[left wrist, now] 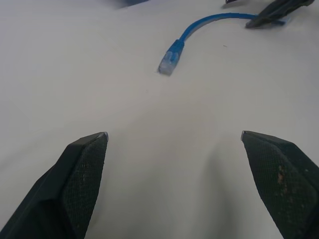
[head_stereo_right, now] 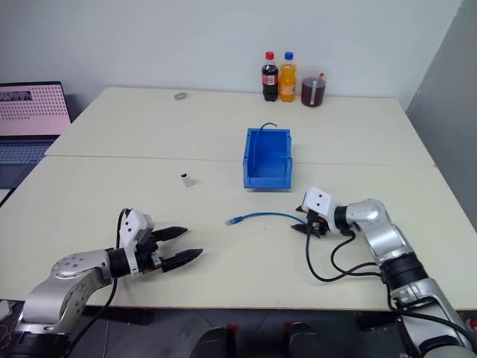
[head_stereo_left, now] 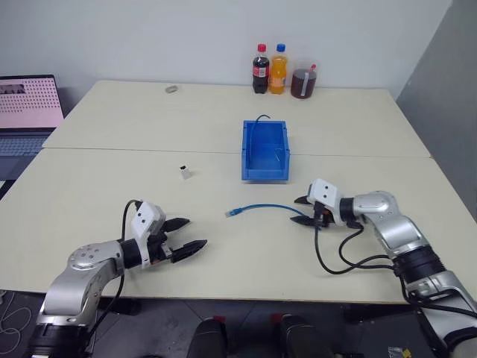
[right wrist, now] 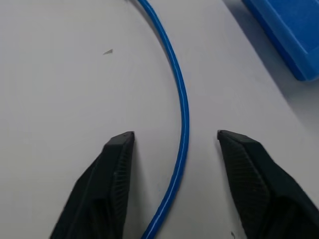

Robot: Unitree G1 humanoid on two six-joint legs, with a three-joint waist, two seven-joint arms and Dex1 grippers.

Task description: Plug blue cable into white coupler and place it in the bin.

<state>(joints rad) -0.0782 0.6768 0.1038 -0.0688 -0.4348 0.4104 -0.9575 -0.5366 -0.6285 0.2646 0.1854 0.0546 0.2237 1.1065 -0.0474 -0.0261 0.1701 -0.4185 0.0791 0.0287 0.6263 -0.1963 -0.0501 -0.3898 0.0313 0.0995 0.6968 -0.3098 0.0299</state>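
Light-blue cable: the blue cable [head_stereo_left: 262, 207] lies flat on the beige worktop [head_stereo_left: 223, 119], nearer the front edge than the back, a little right of the middle.
Cable's long axis: it runs roughly along the front edge, gently arched; its clear plug points towards the robot's left, the other end goes in under the right gripper.
Right gripper: the right gripper [right wrist: 174, 137] sits low over that right-hand end, fingers spread apart with the cable passing between them, not clamped on it.
Nearer arm: the right one, by a good way.
Left gripper: the left gripper [head_stereo_left: 188, 236] hovers near the front edge, well apart from the plug, jaws wide and holding nothing; the plug lies ahead of it and towards the right arm.
White coupler: the white coupler [head_stereo_left: 185, 173] stands alone further back on the worktop, left of the bin, apart from the cable, so nothing is plugged yet.
Bin: the bin [head_stereo_left: 265, 151] sits behind the cable, towards the middle of the worktop; a blue strand shows at its back wall.
Coming move, I'd judge: opening the right fingers wider over the cable they straddle.
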